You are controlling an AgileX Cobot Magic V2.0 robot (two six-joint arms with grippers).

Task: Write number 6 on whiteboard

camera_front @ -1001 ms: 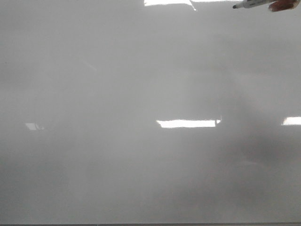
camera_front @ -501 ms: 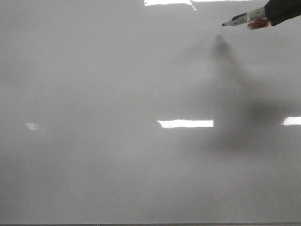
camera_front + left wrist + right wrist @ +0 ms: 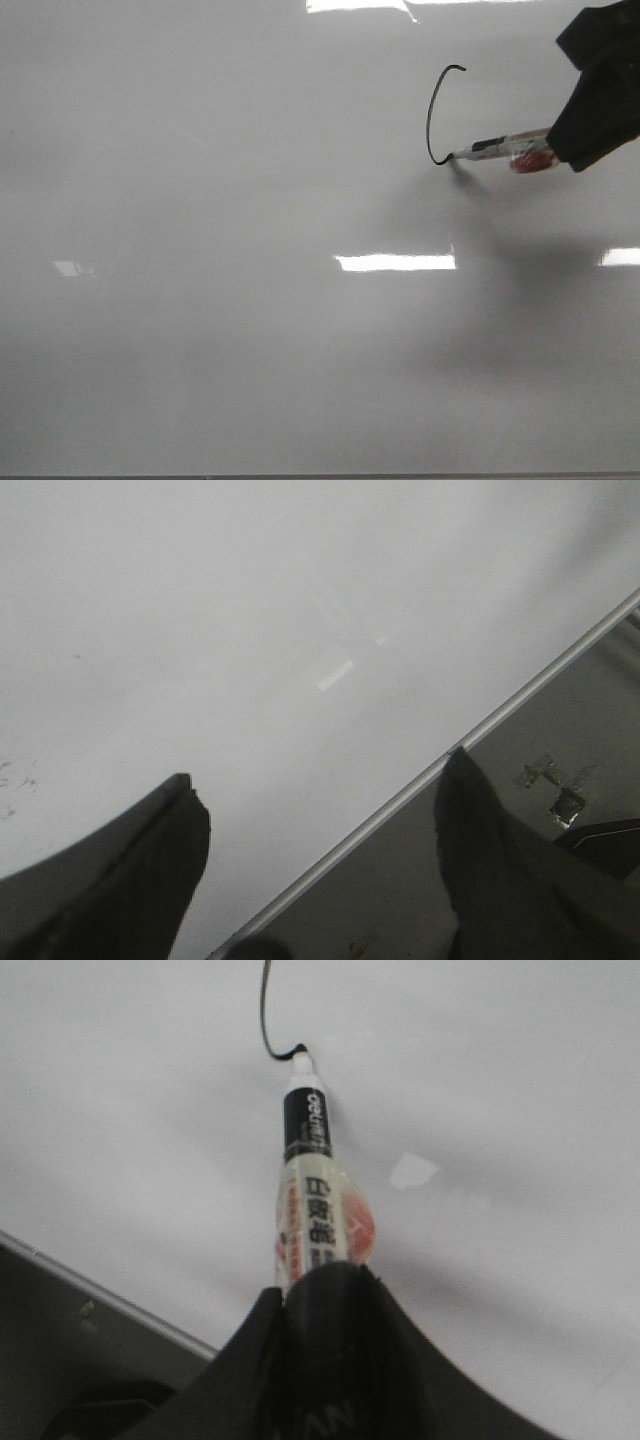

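The dark fingers (image 3: 330, 1360) of the right gripper (image 3: 570, 150) are clamped on a white marker pen with a black collar and red-printed barrel (image 3: 500, 150), whose tip touches the large glossy grey-white whiteboard (image 3: 200, 200) at the lower end of a thin black curved stroke (image 3: 430, 110), the unfinished number 6. The left gripper (image 3: 320, 880) hangs with its two dark fingers (image 3: 130, 880) wide apart and nothing between them, above the board's silver-framed edge (image 3: 400, 790), which runs diagonally through the left wrist view with a dark surface beyond it.

In the front view the stroke sits in the upper right part of the board, well away from the dark bottom edge (image 3: 320, 477) and near the top of the view. Bare board spreads wide to the left of and below the pen tip. So far the mark is only a tall arc, open to the right, with a small hook at its top and a short curl at the bottom where the tip rests.
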